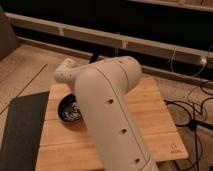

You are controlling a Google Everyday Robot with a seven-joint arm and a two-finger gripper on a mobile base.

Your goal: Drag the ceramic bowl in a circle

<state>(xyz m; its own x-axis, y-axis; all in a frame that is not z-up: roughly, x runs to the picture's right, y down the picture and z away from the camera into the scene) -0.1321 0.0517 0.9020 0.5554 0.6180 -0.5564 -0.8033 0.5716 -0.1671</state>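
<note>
The ceramic bowl [68, 111] is glossy black with pale marks inside. It sits on the left part of the wooden table [150, 107]. My white arm [107, 105] reaches over the table and covers the bowl's right side. The gripper [76, 101] is at the end of the arm, down at the bowl's right rim, mostly hidden behind the arm. The arm's elbow joint [65, 74] stands above the bowl.
A dark mat [20, 127] lies to the left of the table, against its edge. Cables [192, 112] lie on the floor to the right. A long low shelf [125, 42] runs along the back.
</note>
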